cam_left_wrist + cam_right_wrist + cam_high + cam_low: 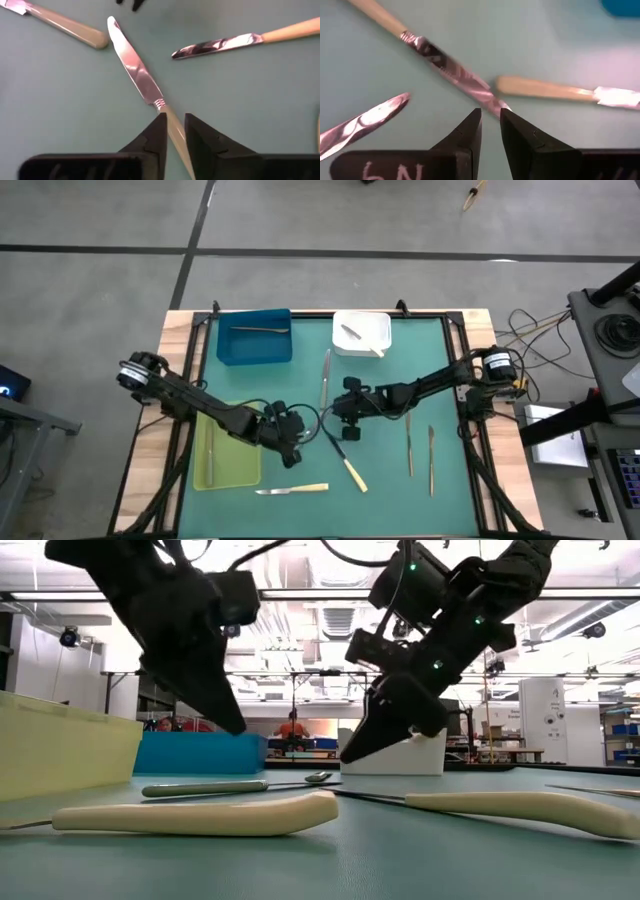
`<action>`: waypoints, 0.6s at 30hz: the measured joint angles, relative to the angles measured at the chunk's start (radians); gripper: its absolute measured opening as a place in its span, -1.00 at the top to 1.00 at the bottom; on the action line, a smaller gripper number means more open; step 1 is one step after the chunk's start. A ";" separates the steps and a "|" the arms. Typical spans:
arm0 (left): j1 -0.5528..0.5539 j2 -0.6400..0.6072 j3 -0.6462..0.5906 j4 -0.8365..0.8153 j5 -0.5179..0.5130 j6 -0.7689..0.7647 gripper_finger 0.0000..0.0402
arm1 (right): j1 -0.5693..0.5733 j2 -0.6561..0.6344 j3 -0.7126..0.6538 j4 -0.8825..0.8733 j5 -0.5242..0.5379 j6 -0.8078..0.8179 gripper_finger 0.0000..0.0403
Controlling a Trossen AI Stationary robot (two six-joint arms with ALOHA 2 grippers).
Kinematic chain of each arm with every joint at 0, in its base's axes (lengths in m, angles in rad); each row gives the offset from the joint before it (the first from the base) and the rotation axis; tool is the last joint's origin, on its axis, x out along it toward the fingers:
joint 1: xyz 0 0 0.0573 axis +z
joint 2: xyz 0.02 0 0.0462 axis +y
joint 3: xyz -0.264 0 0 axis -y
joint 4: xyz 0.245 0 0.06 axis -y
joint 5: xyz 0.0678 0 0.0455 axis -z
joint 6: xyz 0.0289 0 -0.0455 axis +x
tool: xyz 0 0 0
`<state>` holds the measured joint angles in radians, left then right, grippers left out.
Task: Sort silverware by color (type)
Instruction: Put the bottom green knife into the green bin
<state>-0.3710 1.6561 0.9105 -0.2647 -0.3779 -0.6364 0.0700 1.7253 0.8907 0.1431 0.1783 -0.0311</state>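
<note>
from the high view i see both grippers meeting mid-mat over one grey-handled knife (322,433): the left gripper (296,442) at its handle end, the right gripper (345,430) at its blade tip. its long axis runs between them, roughly across the table. i count two yellow-handled knives here: one (353,474) just below the right gripper, one (292,490) near the front edge. grey pieces: the one between the grippers, one (325,378) above centre, two (409,440) (431,460) to the right, one in the blue tray (255,337), one in the white tray (361,332), one in the green tray (228,452).

low view: both grippers hover above the mat behind two pale handles.

left wrist view: my left fingers (152,140) are narrowly apart, straddling the handle just behind the blade; i judge them about to pinch, not yet clamped.

right wrist view: the right fingers (470,130) stand slightly spread over the blade tip.
</note>
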 joint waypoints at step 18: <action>0.002 0.154 0.057 -0.018 0.044 -0.107 -0.17 | -0.012 -0.003 -0.018 0.095 0.006 -0.152 0.69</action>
<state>-0.3695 1.8105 0.9672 -0.2827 -0.3339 -0.7429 0.0579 1.7226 0.8730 0.2379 0.1842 -0.1828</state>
